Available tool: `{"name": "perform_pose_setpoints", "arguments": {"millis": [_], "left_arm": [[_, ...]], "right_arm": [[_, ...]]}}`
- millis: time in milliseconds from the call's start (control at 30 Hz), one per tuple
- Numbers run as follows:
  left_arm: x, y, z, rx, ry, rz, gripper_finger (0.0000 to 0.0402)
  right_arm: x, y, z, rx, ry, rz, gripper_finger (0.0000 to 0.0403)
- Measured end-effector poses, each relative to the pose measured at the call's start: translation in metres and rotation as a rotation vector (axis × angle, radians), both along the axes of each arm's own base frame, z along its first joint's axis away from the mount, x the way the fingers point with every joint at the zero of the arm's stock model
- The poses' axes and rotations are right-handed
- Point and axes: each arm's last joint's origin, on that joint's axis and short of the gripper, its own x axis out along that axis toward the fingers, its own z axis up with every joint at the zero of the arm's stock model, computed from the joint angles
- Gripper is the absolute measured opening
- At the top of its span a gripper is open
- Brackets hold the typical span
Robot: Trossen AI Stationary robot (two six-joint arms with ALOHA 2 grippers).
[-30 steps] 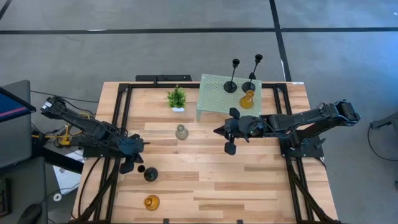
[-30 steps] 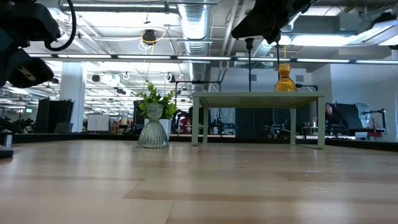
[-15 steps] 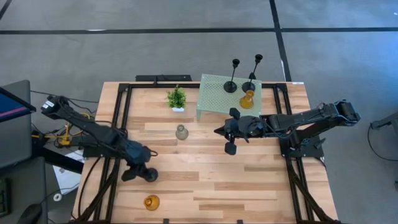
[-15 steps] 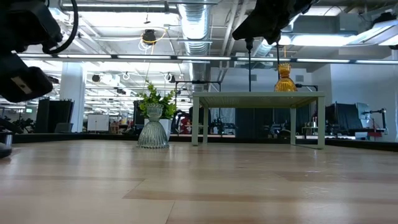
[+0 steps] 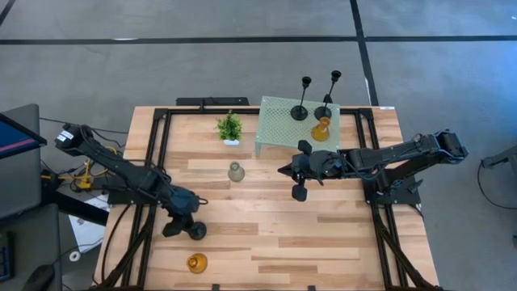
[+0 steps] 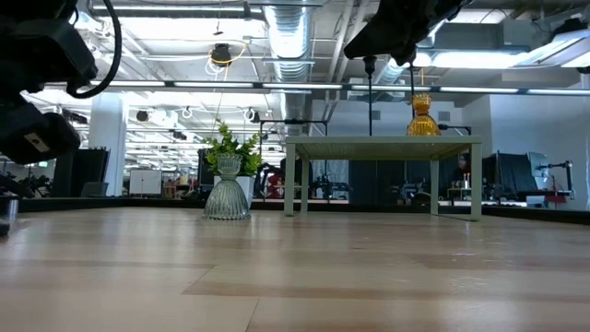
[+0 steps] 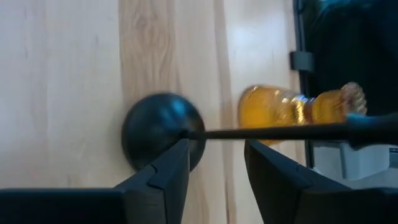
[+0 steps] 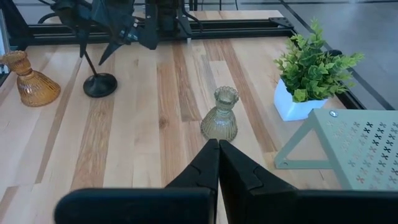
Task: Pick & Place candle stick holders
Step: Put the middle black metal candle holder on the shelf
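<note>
High view: left gripper (image 5: 179, 217) over a black holder (image 5: 196, 230) at the table's front left, right gripper (image 5: 300, 171) mid-table; left wrist view: fingers (image 7: 163, 178) parted, its stem running across in front of the tips, amber holder (image 7: 292, 112) beyond; right wrist view: fingers (image 8: 205, 167) pressed together, clear-grey holder (image 8: 221, 116) ahead.

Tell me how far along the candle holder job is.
Done: two black holders and an amber one stand on the mesh stand. In hand: the left gripper, open, is close to the third black holder's stem. Left: the second amber holder and the clear holder. The right gripper waits shut.
</note>
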Motion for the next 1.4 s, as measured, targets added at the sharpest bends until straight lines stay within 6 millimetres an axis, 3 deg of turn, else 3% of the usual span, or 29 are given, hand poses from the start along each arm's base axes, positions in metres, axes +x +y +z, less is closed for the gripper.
{"name": "perform_pose_setpoints", "arguments": {"millis": [433,733,833,1033,1167,1400], "left_arm": [[0.009,-0.002,0.011,-0.015,-0.17,0.038,0.0136],[0.009,-0.002,0.011,0.0,-0.178,0.061,0.0048],[0.011,0.0,0.012,0.035,-0.203,0.127,0.0015],[0.015,0.005,0.014,0.117,-0.266,0.324,0.0021],[0.019,0.005,0.025,0.121,-0.305,0.378,0.0014],[0.035,0.006,0.064,0.147,-0.377,0.45,0.0014]], "right_arm": [[0.0,0.0,0.0,0.0,0.003,0.0,0.0],[0.0,0.0,0.0,-0.001,0.004,-0.001,0.0],[0.0,0.0,0.0,-0.001,0.004,-0.001,0.0],[-0.01,0.005,0.001,-0.005,0.045,0.031,0.0],[-0.015,0.009,0.0,0.04,0.092,0.124,0.0],[-0.019,0.014,-0.007,0.134,0.189,0.274,0.0]]}}
